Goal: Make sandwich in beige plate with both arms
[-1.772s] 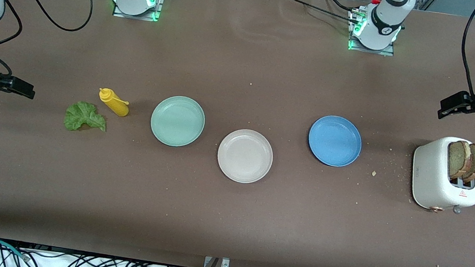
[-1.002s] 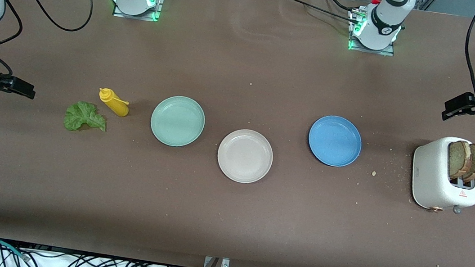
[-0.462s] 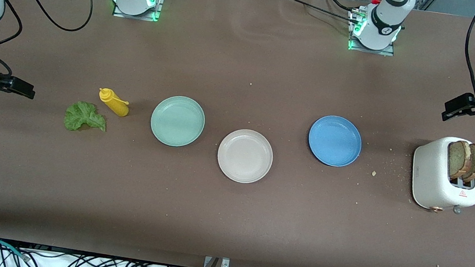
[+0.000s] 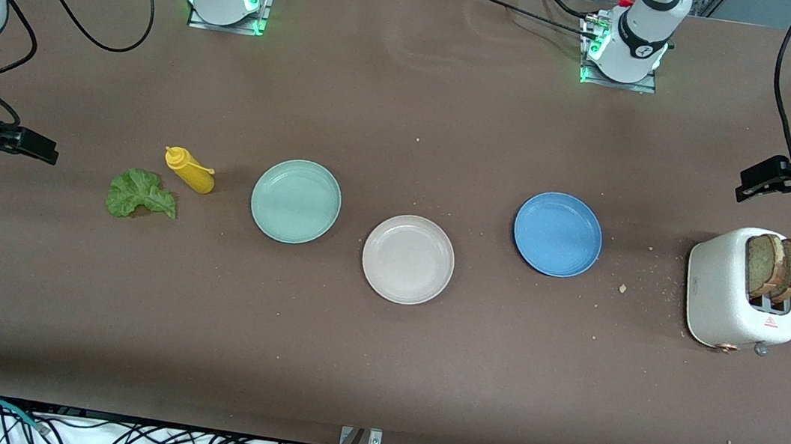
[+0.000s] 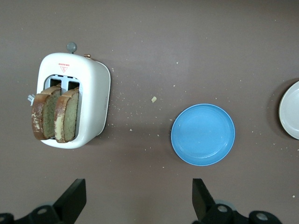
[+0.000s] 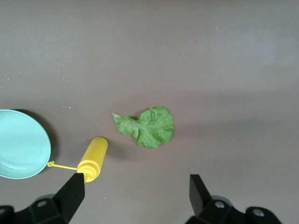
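left gripper [image 4: 755,183] spread, empty, up over the table at the left arm's end near the toaster [image 4: 723,292], barely moved from 1.8 s ago | right gripper [image 4: 35,146] spread, empty, unmoved near the lettuce [image 4: 141,194] | beige plate [image 4: 408,259] bare, mid-table | both bread slices [image 4: 775,267] upright in toaster slots | nothing else shifted

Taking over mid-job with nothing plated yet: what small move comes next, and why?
Probably lower the open left hand toward the bread slices standing in the toaster; the beige plate lies bare, and bread goes down first.
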You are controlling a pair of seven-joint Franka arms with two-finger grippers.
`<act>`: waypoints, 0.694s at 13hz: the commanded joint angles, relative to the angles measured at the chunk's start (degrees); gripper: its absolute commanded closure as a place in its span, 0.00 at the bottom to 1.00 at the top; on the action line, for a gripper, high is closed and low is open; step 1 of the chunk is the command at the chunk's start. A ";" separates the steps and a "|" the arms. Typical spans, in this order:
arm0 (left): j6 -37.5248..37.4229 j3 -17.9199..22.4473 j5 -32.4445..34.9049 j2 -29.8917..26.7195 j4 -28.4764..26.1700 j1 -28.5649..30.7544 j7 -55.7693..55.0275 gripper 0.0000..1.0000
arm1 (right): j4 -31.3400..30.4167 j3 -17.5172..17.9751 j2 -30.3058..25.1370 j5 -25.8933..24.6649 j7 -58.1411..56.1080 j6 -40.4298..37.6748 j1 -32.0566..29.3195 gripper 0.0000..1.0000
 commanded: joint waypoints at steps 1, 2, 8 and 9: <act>0.38 -0.16 0.67 0.69 1.17 0.56 0.72 0.00 | -1.03 0.50 -0.90 -0.02 0.55 0.35 -0.50 0.01; 0.38 -0.16 0.67 0.69 1.17 1.00 0.81 0.00 | -1.12 0.50 -0.90 -0.02 0.55 0.26 -0.50 0.01; 2.22 -0.16 2.86 1.04 0.99 5.56 7.48 0.00 | -1.12 0.50 -0.90 -0.02 0.55 0.35 -0.50 0.01; 2.57 -0.16 2.86 1.82 1.08 6.09 8.71 0.00 | -1.12 0.50 -0.90 -0.02 0.55 0.35 -0.50 0.01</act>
